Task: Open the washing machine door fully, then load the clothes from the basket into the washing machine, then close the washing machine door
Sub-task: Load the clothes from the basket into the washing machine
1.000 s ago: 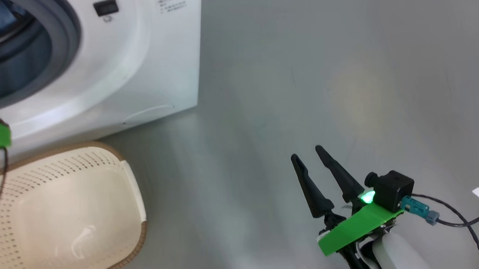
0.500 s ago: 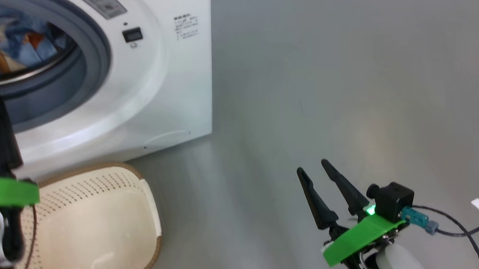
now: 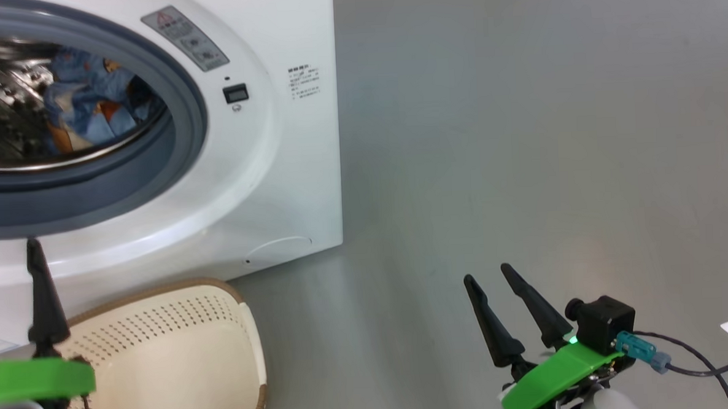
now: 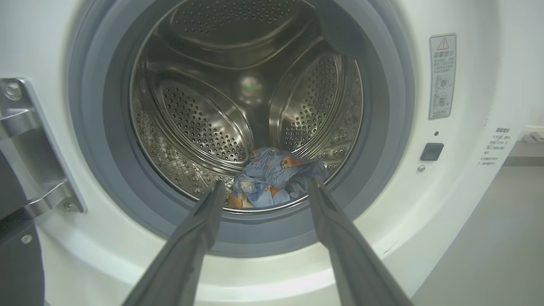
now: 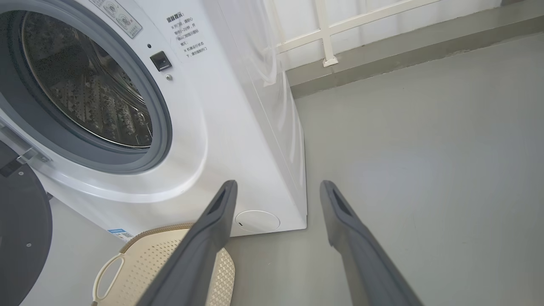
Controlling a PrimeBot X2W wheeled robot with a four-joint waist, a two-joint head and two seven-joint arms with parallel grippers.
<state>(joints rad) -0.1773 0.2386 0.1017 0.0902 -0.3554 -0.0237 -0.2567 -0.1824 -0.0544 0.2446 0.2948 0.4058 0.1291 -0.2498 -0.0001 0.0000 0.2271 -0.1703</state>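
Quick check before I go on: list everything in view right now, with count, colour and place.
washing machine: one, white, on the floor
washing machine door: one, black, swung open beside the opening
drum: one, steel, inside the machine
rubber ring: one, grey, around the drum mouth
clothes: one bundle, light blue with orange print, at the drum's bottom
basket: one, cream with brown rim, on the floor before the machine
round flap: one, white, low on the machine's front
floor: grey
left gripper: one, dark fingers, open, facing the drum mouth
right gripper: one, dark fingers, open, over the floor right of the machine
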